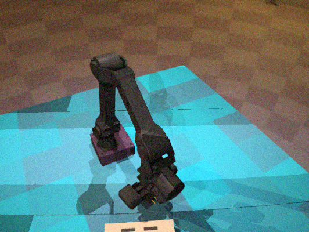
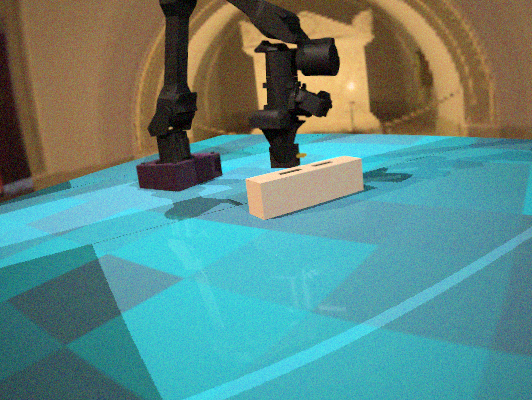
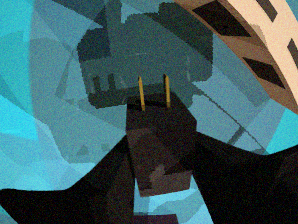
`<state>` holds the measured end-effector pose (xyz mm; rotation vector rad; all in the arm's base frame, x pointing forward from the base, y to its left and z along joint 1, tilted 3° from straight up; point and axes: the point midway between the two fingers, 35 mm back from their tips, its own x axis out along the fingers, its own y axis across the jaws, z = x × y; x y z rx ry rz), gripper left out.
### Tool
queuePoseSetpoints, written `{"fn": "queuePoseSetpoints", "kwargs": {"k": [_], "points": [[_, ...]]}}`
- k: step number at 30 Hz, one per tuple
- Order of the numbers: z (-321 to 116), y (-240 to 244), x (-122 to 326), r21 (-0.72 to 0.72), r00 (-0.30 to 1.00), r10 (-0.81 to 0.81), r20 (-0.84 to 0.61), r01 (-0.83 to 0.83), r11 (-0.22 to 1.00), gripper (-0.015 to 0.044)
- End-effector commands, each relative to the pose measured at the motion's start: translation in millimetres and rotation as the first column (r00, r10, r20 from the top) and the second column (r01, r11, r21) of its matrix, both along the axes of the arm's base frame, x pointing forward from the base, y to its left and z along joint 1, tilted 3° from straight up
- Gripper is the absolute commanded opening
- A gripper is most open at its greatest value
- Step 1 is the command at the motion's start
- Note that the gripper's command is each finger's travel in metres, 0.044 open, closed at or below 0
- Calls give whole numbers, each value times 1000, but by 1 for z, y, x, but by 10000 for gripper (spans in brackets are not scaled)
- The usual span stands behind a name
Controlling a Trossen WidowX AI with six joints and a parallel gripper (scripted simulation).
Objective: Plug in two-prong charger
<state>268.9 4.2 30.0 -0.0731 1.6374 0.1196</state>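
Observation:
The dark charger [image 3: 160,155] is held between the two fingers of my gripper [image 1: 150,203] [image 2: 285,156] [image 3: 156,137], which is shut on it. Its two gold prongs [image 1: 154,200] [image 2: 300,155] [image 3: 154,94] stick out free of the fingers, sideways in the exterior view and towards the top of the wrist view. The charger seems to be raised off the table. The pale power strip [image 1: 111,227] [image 2: 312,192] [image 3: 275,37] has dark slots in its top and stands beside the gripper, apart from the prongs. The top view cuts off most of the strip.
The arm's purple base [image 1: 116,155] [image 2: 167,176] stands behind and to the left of the strip in the exterior view. The table [image 1: 203,139] [image 2: 210,310] has a blue patchwork top crossed by the arm's shadows. Its far edges show in the top view.

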Motion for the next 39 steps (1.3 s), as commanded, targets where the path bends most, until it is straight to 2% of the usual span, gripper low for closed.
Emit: {"fn": "queuePoseSetpoints", "kwargs": {"k": [1,13,26,39], "points": [[-4,-7,-5,2,996,-91,2,90,996,0],[-17,-28,-20,-2,942,-336,-7,336,942,0],[-31,-47,-39,-10,816,-578,-17,578,816,0],[-31,-55,-28,-10,807,-590,-16,590,808,0]]}}
